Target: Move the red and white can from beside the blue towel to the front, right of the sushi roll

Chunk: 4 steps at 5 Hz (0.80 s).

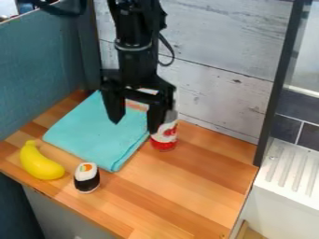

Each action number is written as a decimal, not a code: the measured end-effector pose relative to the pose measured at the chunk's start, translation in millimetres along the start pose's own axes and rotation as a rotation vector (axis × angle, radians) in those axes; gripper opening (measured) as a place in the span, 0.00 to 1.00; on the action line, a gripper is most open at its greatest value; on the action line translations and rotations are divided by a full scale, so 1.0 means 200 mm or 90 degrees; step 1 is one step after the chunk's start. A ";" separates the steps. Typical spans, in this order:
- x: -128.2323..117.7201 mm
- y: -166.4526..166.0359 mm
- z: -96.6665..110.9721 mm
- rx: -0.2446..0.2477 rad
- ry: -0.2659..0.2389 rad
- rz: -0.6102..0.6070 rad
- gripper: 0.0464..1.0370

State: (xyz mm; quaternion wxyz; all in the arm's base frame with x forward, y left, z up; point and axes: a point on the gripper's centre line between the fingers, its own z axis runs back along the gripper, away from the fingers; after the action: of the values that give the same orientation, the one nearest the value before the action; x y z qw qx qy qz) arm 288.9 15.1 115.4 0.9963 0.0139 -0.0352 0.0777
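The black gripper (134, 125) hangs open over the right part of a folded turquoise cloth (93, 133), its two fingers apart with nothing seen between them. Just behind the right finger stands a red and white can (164, 139), upright on the wooden counter and partly hidden by that finger; whether they touch I cannot tell. A yellow banana (40, 162) lies at the counter's front left. Beside it, to the right, is a sushi piece (86, 178) in black and white with an orange and green top.
The wooden counter (187, 186) ends at a front left edge. A teal panel (44, 65) bounds the left, a whitewashed plank wall (218, 70) the back. On the right, past a dark upright post (280, 84), is a white ridged drainer (289, 170).
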 end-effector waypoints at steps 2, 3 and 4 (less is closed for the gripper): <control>0.30 0.05 -0.16 0.000 -0.072 0.044 0.96; 0.40 0.04 -0.15 -0.004 -0.103 0.030 0.96; 0.48 0.05 -0.11 -0.023 -0.143 0.040 0.96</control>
State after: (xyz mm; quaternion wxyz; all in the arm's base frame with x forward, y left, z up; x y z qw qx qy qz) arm 383.6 41.3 100.5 0.9832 0.0032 -0.1483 0.1060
